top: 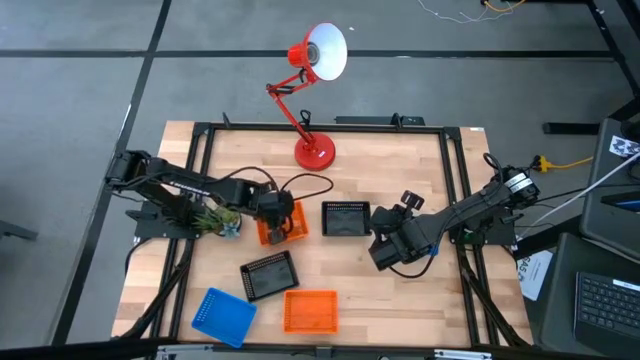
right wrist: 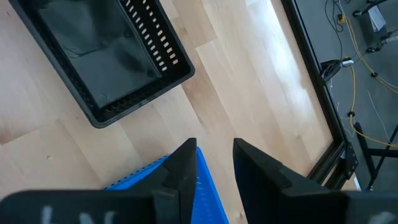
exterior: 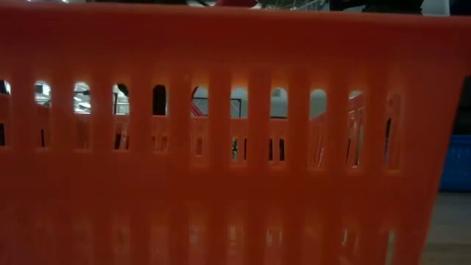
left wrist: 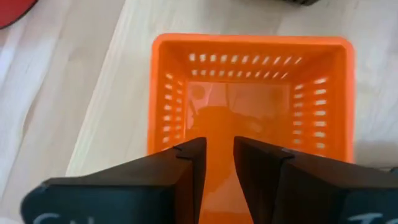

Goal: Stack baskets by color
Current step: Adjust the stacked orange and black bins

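My left gripper (top: pixel 272 212) (left wrist: pixel 217 146) is part open and empty above an orange basket (top: pixel 281 224) left of the table's middle. My right gripper (top: pixel 387 250) (right wrist: pixel 214 146) hangs right of the middle, part open and empty above a blue basket (right wrist: pixel 186 186) that the arm mostly hides in the high view. A black basket (top: pixel 346 218) (right wrist: pixel 106 56) sits flat on its bottom between the two grippers. A second black basket (top: pixel 268 275), a second blue one (top: pixel 222 317) and a second orange one (top: pixel 310 310) (exterior: pixel 221 147) lie toward the near edge. My left gripper has the orange basket below its two fingers, which come slanting down from the table's left. The basket's open top faces up and its bottom is on the table. My right gripper has nothing between its two fingers, which slant down. Most of the blue basket lies under the gripper, out of sight.
A red desk lamp (top: pixel 313 150) stands at the far middle of the table, its head (top: pixel 327 50) reaching beyond the far edge. A black frame (top: pixel 455 170) borders the wooden top. In the low view the orange basket at the near edge blocks nearly everything.
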Motion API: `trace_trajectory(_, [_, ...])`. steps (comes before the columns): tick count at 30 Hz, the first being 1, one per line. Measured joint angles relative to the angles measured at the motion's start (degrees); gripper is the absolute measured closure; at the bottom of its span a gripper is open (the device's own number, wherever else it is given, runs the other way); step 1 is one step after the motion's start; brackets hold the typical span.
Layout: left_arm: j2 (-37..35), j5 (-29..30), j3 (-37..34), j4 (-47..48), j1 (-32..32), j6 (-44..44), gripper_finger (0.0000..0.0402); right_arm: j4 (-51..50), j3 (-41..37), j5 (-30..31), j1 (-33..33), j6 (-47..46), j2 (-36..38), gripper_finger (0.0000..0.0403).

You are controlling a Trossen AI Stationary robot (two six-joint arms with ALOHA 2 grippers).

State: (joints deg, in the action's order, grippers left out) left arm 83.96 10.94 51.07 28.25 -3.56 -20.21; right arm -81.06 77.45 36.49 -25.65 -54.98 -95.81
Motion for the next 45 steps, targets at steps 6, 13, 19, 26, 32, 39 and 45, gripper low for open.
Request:
trace_trajectory(6, [4.3,-0.1,0.1,-7.6,-1.5,1.0,0.0328,0.0,0.0,0.1,0.0,0.1,0.0,0.0299])
trace_trajectory(13, [11.1,-2.9,1.9,-11.0,-1.9,1.3,0.0328,0.3,0.0,0.1,0.0,1.2,0.0,0.0299])
trace_trajectory(19, [13.0,-6.0,4.9,-11.2,-2.7,1.4,0.0328,0.3,0.0,0.1,0.0,1.4,0.0,0.0299])
trace_trajectory(26, [12.7,-6.0,6.7,-10.8,-4.3,1.3,0.0328,0.2,0.0,0.1,0.0,1.5,0.0,0.0299])
trace_trajectory(32, [12.7,-5.8,6.9,-10.8,-4.9,0.9,0.0328,0.2,0.0,0.0,0.0,1.7,0.0,0.0299])
trace_trajectory(39, [8.6,1.1,11.2,-5.3,-3.2,5.6,0.0328,0.6,0.0,-0.2,0.0,3.0,0.0,0.0299])
trace_trajectory(45, [1.4,8.9,14.2,4.3,-2.8,8.7,0.0328,6.4,0.0,-0.2,0.0,7.3,-0.1,0.0299])
